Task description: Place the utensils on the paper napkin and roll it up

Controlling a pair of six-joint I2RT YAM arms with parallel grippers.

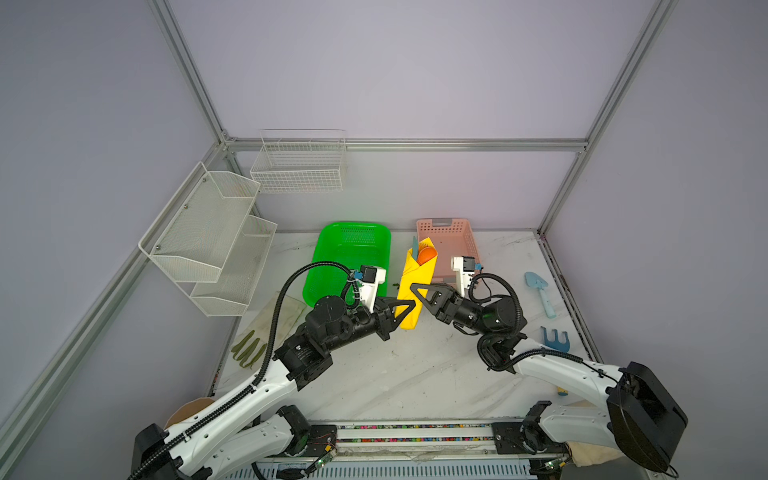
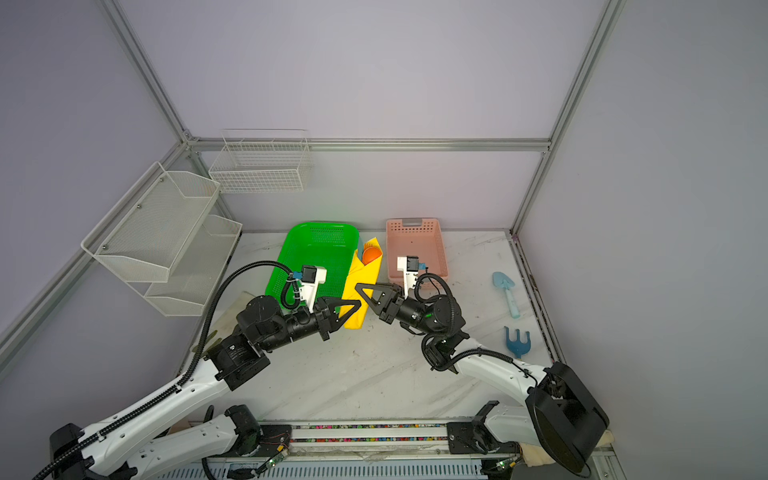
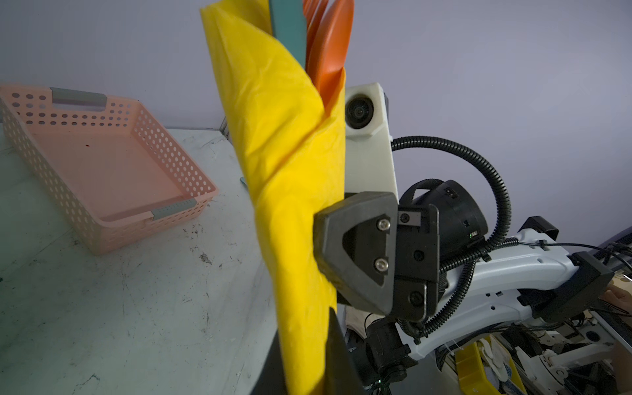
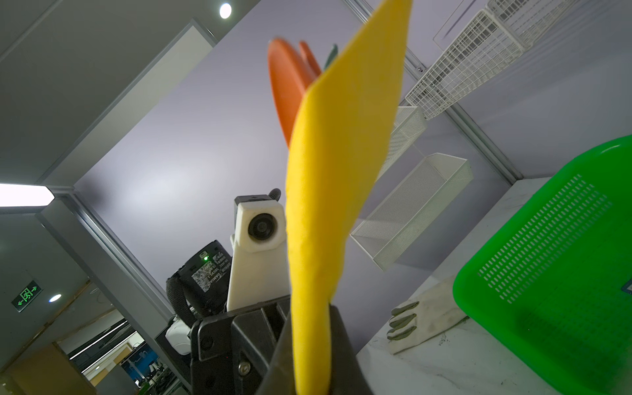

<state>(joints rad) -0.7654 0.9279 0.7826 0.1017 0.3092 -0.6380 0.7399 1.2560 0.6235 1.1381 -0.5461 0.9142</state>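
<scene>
A robotics lab's test cell: an aluminium frame (image 1: 415,144) with plain grey panels (image 1: 395,75) encloses a marbled tabletop (image 1: 415,374), two robot arms (image 1: 249,392) mounted at its front edge.

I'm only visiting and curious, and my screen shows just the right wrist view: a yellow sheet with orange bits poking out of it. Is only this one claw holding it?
Observer: No. In both top views the left claw pinches the paper napkin too, nearer its plain end.
Operator: What's on the table besides the green basket?
Observer: A pink basket, empty, seen in the left wrist view.
Operator: Anything else?
Observer: A light blue toy shovel near the table's right edge.
</scene>
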